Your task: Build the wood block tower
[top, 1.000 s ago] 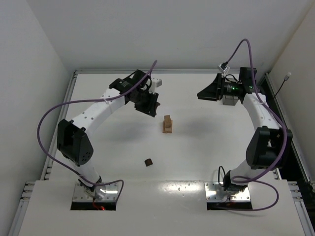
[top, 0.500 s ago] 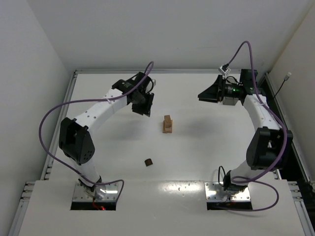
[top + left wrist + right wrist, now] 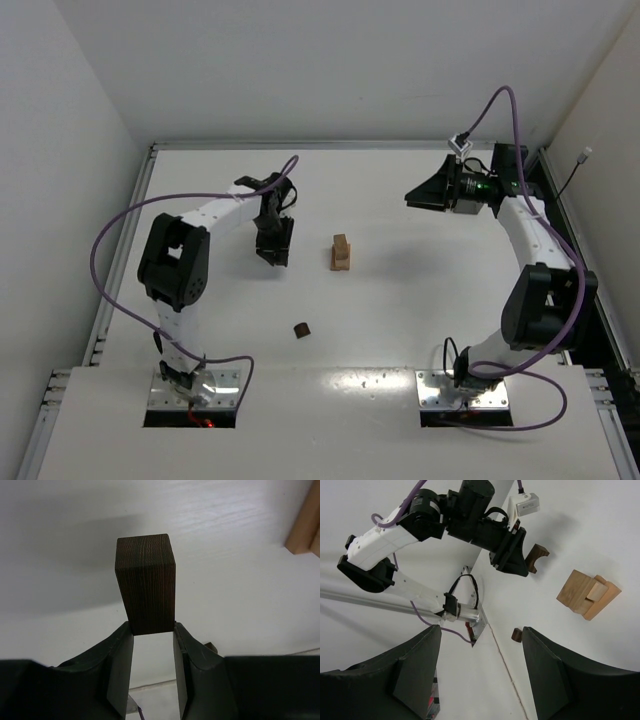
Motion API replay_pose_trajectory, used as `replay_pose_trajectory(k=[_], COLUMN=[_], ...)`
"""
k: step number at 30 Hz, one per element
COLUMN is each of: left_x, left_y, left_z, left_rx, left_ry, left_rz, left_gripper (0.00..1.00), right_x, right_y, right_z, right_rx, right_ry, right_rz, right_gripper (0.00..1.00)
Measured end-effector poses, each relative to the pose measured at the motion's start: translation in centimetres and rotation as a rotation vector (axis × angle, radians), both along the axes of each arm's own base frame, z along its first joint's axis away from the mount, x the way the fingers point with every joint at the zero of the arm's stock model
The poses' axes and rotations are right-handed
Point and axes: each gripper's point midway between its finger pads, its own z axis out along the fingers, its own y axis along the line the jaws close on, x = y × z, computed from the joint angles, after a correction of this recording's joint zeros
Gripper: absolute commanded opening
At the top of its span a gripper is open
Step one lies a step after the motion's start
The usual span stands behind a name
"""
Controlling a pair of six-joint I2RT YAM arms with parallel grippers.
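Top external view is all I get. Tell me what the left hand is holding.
Observer: A dark brown wooden block, gripped at one end by the left hand. Most of the block sticks out past the fingertips.
Operator: Next, report the right hand.
Observer: The right hand is open, its fingers wide apart with nothing between them.

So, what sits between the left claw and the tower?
Nothing: in the top view the table between the left claw, shut on a dark block, and the tower is bare. The loose dark piece lies nearer the bases.
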Motion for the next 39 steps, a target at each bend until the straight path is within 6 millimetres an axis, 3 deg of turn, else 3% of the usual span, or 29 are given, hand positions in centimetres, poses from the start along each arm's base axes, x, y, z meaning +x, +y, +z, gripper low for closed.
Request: replay_pose_trajectory(k=[10,12,13,14,15,17,23,26,29,34,39], left_x=[0.5,0.6,0.7,0.7,0.9,1.0,1.4,1.4,1.5,3.4,4.6], left_y=[0.3,0.2,0.2,0.2,0.1,0.0,-0.1,-0.1,0.0,-0.8,-1.3], left_z=[-3.0,-3.1,-3.1,-3.2,-3.2,-3.2,-3.5,-3.8,-3.0,-0.9,-0.6], left_rx=[0.034,0.034,0.033,0.033,0.030,0.028,0.022,0.007,0.004,-0.022,-0.035], left_ry=[0.044,0.041,0.038,0.036,0.032,0.026,0.005,-0.027,-0.085,-0.223,-0.279], left_rz=[0.019,0.023,0.024,0.024,0.030,0.031,0.031,0.036,0.043,0.042,0.040], left_gripper=[0.00,0.15,0.35,0.45,0.62,0.75,0.77,0.66,0.57,0.56,0.53], right_x=[0.0,0.0,0.0,0.0,0.0,0.0,0.0,0.0,-0.2,-0.2,-0.3], right_y=[0.0,0.0,0.0,0.0,0.0,0.0,-0.1,0.0,0.0,0.0,0.0], right_z=[0.0,0.0,0.0,0.0,0.0,0.0,0.0,-0.3,-0.6,-0.6,-0.6], right_rx=[0.001,0.001,0.001,0.001,0.001,0.001,0.001,0.002,0.004,0.006,0.007], right_ry=[0.002,0.003,0.003,0.003,0.003,0.003,-0.001,0.002,0.012,0.014,0.014], right_rz=[-0.002,-0.002,-0.002,-0.002,-0.002,-0.002,-0.001,-0.001,-0.001,0.002,0.002], right_gripper=[0.64,0.64,0.64,0.64,0.64,0.64,0.64,0.64,0.64,0.64,0.64])
